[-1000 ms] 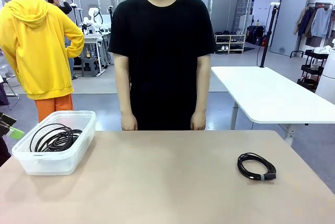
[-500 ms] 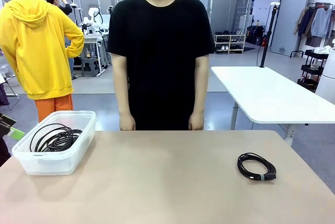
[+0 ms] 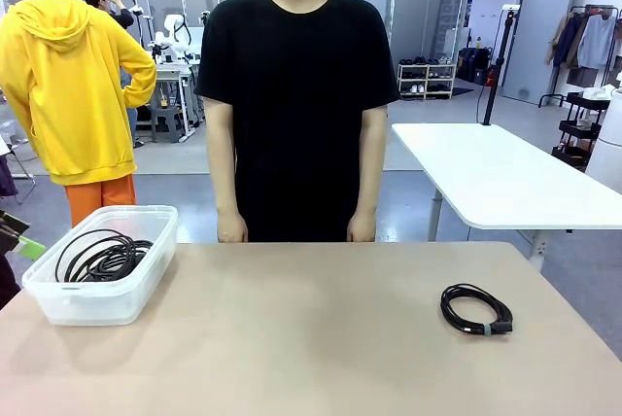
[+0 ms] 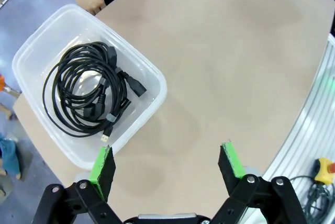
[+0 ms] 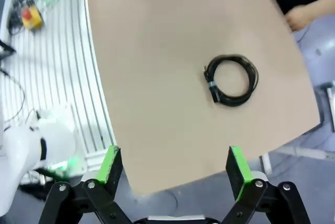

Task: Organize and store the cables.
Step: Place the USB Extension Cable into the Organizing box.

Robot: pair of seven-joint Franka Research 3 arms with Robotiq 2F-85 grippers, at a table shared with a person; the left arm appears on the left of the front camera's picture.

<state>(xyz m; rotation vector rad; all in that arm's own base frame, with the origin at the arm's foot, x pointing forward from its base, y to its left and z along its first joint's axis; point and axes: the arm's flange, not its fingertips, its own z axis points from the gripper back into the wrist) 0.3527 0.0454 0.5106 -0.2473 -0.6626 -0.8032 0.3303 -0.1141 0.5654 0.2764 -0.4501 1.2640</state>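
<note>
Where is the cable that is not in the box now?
Front view: the loose cable lies on the table, right side, far from the box.

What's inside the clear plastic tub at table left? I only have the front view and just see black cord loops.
Observer: The left wrist view looks down into the clear plastic tub. The coiled black cables in it carry plugs, one of them a metal-tipped USB plug near the tub wall.
Operator: Bound or loose?
Observer: A small grey tie wraps one bundle.
Operator: Grippers?
Observer: Both are open and empty. The left gripper hangs over the table beside the tub. The right gripper hangs near the table edge, apart from the loose black cable coil.
</note>
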